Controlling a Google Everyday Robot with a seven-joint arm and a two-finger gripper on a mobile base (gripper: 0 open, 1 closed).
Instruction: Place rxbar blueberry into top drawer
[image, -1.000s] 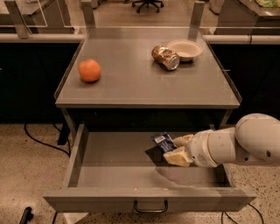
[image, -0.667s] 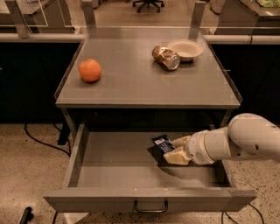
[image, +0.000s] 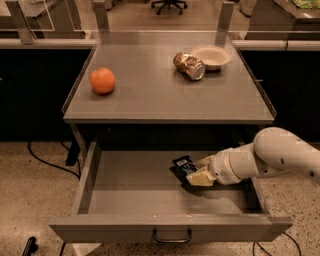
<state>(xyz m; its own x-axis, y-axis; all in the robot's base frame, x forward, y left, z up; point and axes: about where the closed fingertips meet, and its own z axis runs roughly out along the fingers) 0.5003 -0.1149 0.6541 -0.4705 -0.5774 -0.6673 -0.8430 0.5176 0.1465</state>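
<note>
The rxbar blueberry (image: 183, 165), a small dark navy bar with pale print, is inside the open top drawer (image: 125, 187), right of its middle and low over the drawer floor. My gripper (image: 196, 169) reaches into the drawer from the right on a white arm. Its pale fingers (image: 200, 178) are opening at the bar's right end. I cannot tell whether the bar touches the drawer floor. The drawer's front panel carries a small dark handle (image: 172, 236).
On the grey table top (image: 150, 95) above the drawer lie an orange (image: 102, 81) at the left, a shiny brown-gold can (image: 189, 66) on its side and a pale bowl (image: 212, 56) at the back right. Cables run over the speckled floor at the left.
The gripper with the bar has shifted slightly left and a little lower inside the drawer. Nothing else has moved.
</note>
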